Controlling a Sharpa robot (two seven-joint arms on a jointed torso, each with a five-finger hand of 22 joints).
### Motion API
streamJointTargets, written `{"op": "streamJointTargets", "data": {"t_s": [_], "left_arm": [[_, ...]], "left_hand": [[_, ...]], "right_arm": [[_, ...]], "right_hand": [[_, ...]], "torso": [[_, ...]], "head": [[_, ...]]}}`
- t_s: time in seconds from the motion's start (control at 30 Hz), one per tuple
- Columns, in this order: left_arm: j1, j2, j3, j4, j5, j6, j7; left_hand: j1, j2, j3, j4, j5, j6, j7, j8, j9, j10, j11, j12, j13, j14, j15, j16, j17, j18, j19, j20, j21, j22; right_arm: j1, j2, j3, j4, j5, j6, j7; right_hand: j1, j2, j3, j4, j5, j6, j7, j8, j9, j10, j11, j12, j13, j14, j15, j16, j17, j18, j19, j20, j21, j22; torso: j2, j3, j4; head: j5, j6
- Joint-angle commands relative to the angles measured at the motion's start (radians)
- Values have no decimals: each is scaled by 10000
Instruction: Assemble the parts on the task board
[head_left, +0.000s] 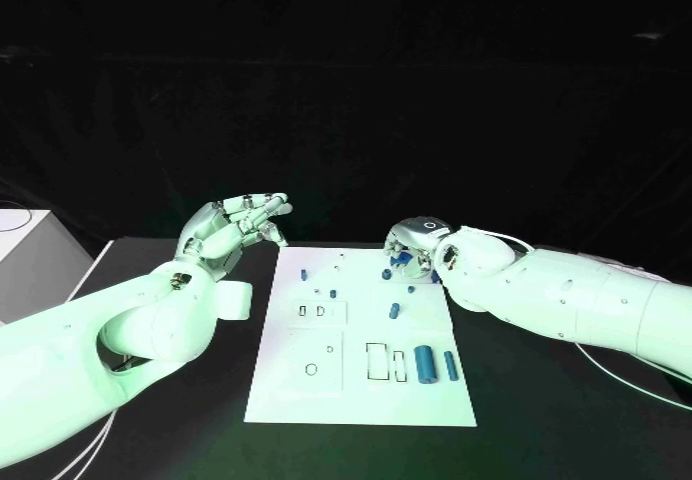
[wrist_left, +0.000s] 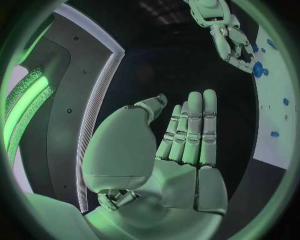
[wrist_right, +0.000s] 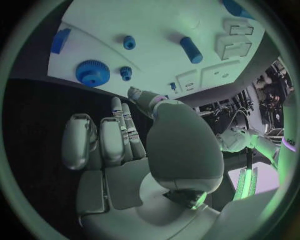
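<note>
On task board (head_left: 289, 385): blue parts (head_left: 426, 363). Left hand (head_left: 238, 228) spread, right hand (head_left: 418, 255) curled, both holding nothing.

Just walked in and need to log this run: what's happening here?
A two-armed robot is assembling small blue parts on a white task board. Right now neither robot hand holds anything. The left hand is raised, open, beside the board's far left corner. The right hand hovers curled over the far edge, near a blue gear.

Dim green-tinted light is being cast from above; the backdrop is being left black, and wrist-view edges are being bent by fisheye distortion.
</note>
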Motion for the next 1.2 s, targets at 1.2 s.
{"op": "streamJointTargets", "data": {"t_s": [1.2], "left_arm": [[12,-124,87,137,-100,77,-163]], "left_hand": [[-97,-1,70,4,15,-49,78,13,-4,10,64,-58,10,-122,40,136,-2,119,-181,5,243,150]], "right_arm": [[-223,524,-12,-742,-55,394,168]], "right_hand": [[-25,-26,-107,77,234,-9,-9,24,74,-11,13,4,30,345,-44,171,59,-118,66,-20,129,115]], "torso": [[207,10,50]], "head": [[57,-3]]}}
